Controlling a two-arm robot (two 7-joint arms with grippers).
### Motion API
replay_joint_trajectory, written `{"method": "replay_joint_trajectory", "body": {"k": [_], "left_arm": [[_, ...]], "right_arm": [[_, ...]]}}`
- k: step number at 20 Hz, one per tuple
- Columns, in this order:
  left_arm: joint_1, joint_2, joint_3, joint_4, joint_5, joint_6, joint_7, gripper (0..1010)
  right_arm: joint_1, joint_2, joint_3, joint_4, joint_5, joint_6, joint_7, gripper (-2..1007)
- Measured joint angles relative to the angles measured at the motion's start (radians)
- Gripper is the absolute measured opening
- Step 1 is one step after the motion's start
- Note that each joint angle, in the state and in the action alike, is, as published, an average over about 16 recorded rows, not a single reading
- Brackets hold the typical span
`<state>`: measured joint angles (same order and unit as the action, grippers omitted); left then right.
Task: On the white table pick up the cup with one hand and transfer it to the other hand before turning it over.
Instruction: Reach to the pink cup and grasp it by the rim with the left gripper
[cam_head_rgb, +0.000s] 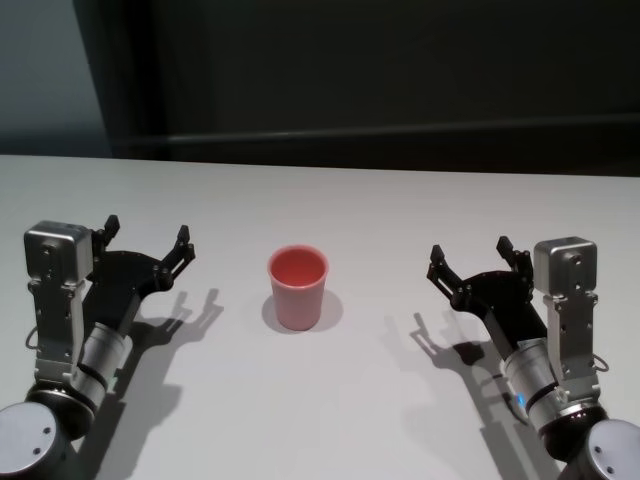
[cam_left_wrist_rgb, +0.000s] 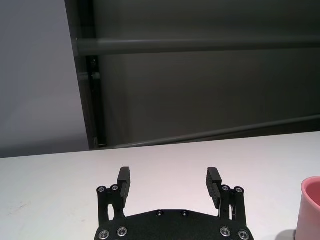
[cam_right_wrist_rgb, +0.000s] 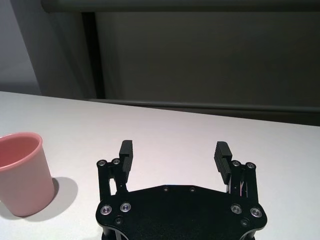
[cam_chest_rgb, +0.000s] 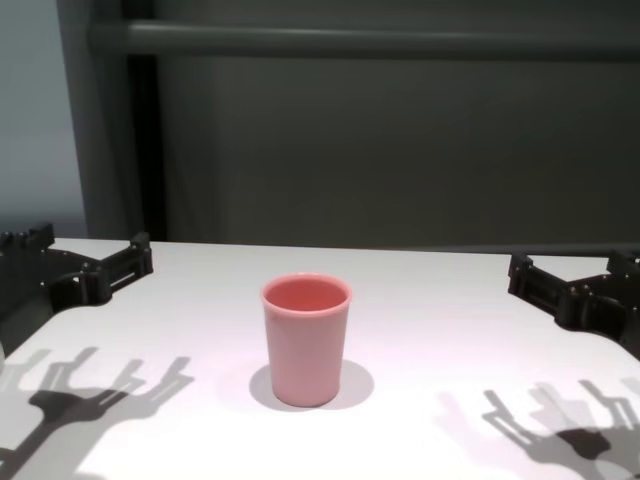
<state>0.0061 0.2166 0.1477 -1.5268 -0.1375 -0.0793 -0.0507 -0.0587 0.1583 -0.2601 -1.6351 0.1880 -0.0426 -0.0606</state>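
A pink cup (cam_head_rgb: 298, 287) stands upright, mouth up, in the middle of the white table (cam_head_rgb: 340, 200). The chest view shows the cup (cam_chest_rgb: 306, 339) head on. My left gripper (cam_head_rgb: 148, 235) hovers open to the cup's left, well apart from it, with nothing between its fingers. Off to the cup's right, my right gripper (cam_head_rgb: 470, 256) hangs open and empty too. In the left wrist view the left gripper (cam_left_wrist_rgb: 169, 181) has the cup (cam_left_wrist_rgb: 310, 207) at the frame's edge. The right wrist view shows the right gripper (cam_right_wrist_rgb: 174, 155) with the cup (cam_right_wrist_rgb: 22, 172) off to one side.
A dark wall with a horizontal rail (cam_chest_rgb: 380, 40) rises behind the table's far edge. Both arms cast shadows on the tabletop near the front edge.
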Motion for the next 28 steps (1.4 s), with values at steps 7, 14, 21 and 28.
{"method": "replay_joint_trajectory", "body": {"k": [7,14,21,28], "left_arm": [[0.0,0.0,0.0,0.0,0.0,0.0,0.0,1001],[0.0,0.0,0.0,0.0,0.0,0.0,0.0,1001],[0.0,0.0,0.0,0.0,0.0,0.0,0.0,1001],[0.0,0.0,0.0,0.0,0.0,0.0,0.0,1001]], "right_arm": [[0.0,0.0,0.0,0.0,0.0,0.0,0.0,1002],[0.0,0.0,0.0,0.0,0.0,0.0,0.0,1002],[0.0,0.0,0.0,0.0,0.0,0.0,0.0,1002],[0.0,0.0,0.0,0.0,0.0,0.0,0.0,1002]]}}
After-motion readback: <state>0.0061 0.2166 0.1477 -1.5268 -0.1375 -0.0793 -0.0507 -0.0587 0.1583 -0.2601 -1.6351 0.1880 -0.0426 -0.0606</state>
